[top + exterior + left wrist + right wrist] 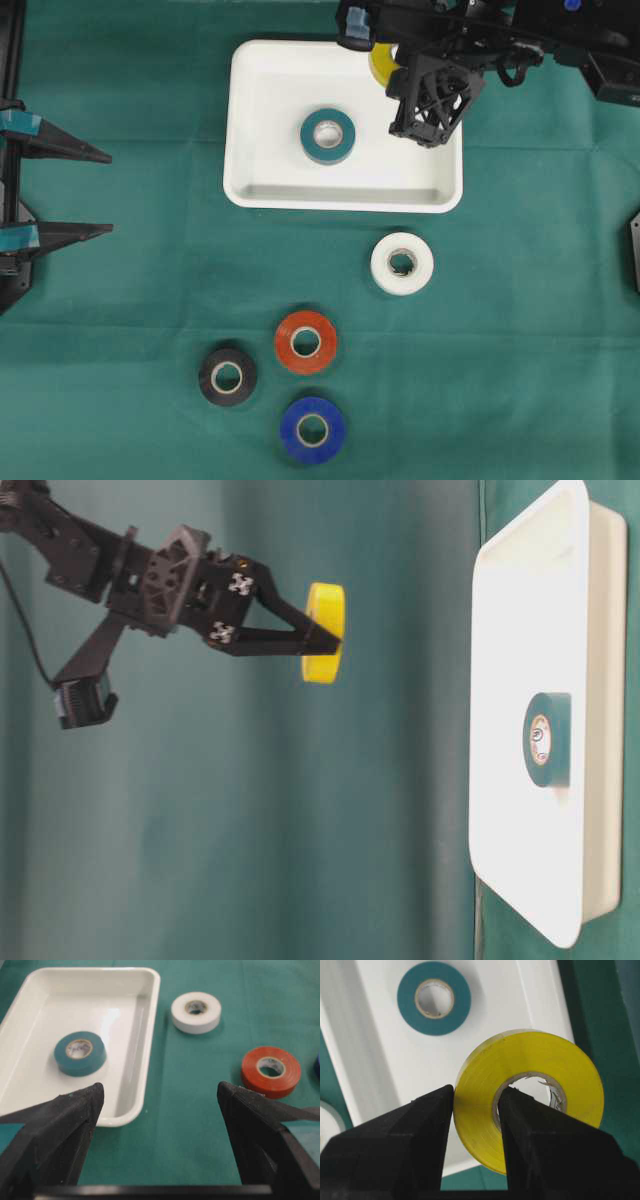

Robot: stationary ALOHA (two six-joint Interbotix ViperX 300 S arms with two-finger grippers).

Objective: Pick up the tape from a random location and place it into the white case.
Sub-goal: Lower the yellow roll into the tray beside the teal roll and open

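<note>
Yellow tape (527, 1097) is pinched through its wall by the right gripper (476, 1110), one jaw inside the core and one outside; the table-level view shows it hanging well above the white case (500, 630), over the case's corner nearest the worktop's far edge. The overhead view mostly hides it behind the arm. Inside the case lies one teal roll (329, 136), flat. The left gripper (160, 1105) has its jaws wide, holding nothing. White (402, 263), red (305, 342), black (228, 376) and blue (313, 429) rolls lie on the green cloth (520, 350).
</note>
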